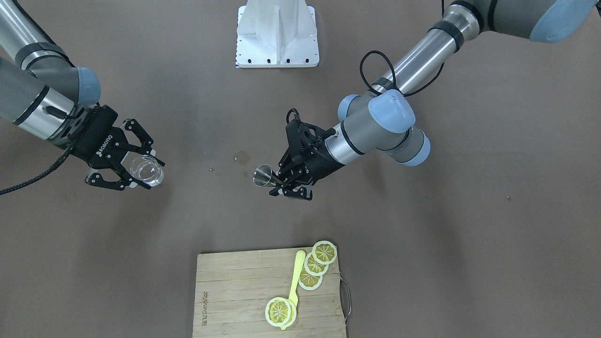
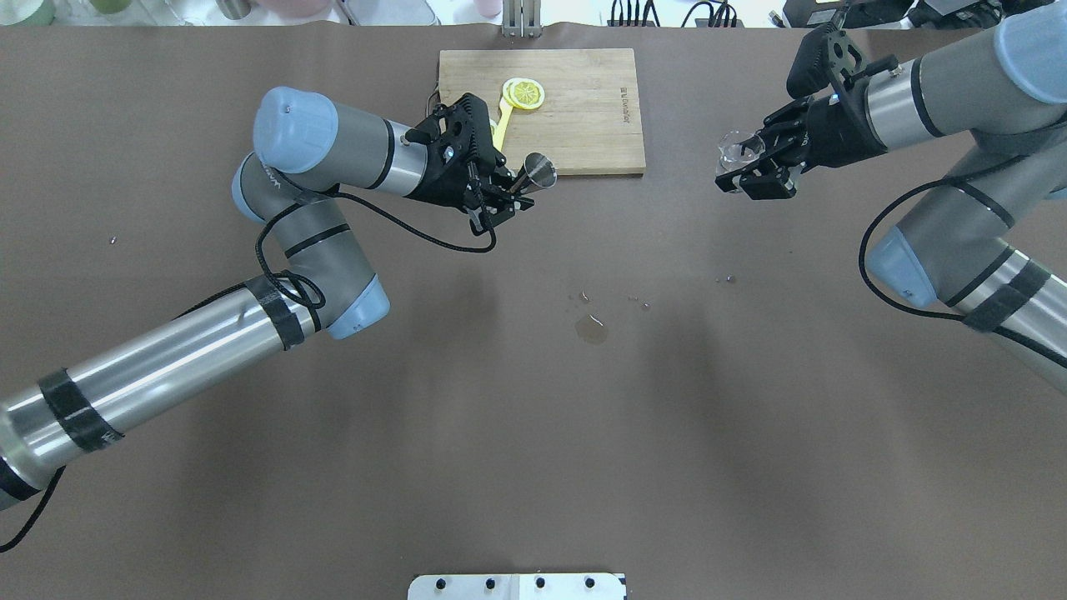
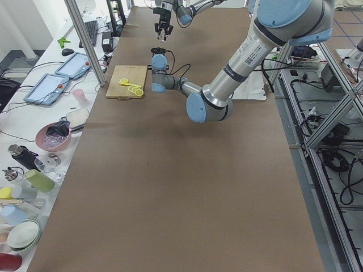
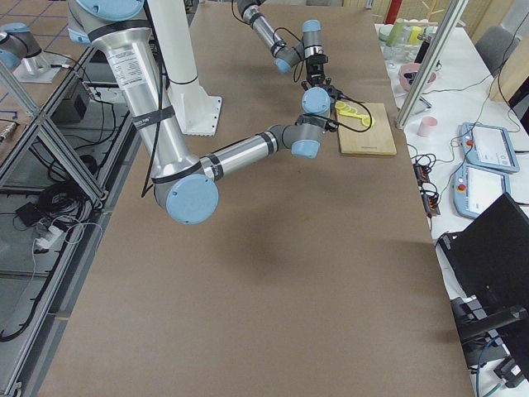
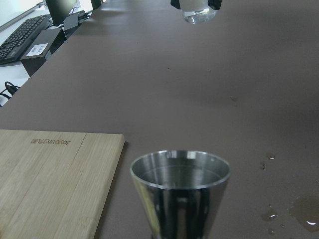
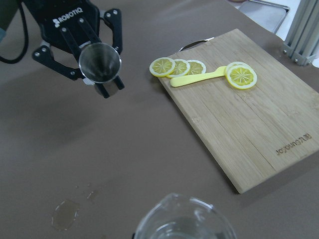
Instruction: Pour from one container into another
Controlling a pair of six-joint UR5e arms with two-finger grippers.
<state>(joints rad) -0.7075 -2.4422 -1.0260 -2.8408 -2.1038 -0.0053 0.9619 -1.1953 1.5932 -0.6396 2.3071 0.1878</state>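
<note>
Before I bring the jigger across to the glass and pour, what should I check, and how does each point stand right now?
1. Left pincer shut on the jigger: ok, it is held off the table.
2. Right pincer shut on the glass: ok, it is also held in the air.
3. Jigger mouth over the glass: not ok. The two are held well apart, with bare table between them.
4. Liquid in the jigger: cannot tell from any view.
5. Table dry under the path: not ok. A puddle and small droplets lie between the arms.
</note>
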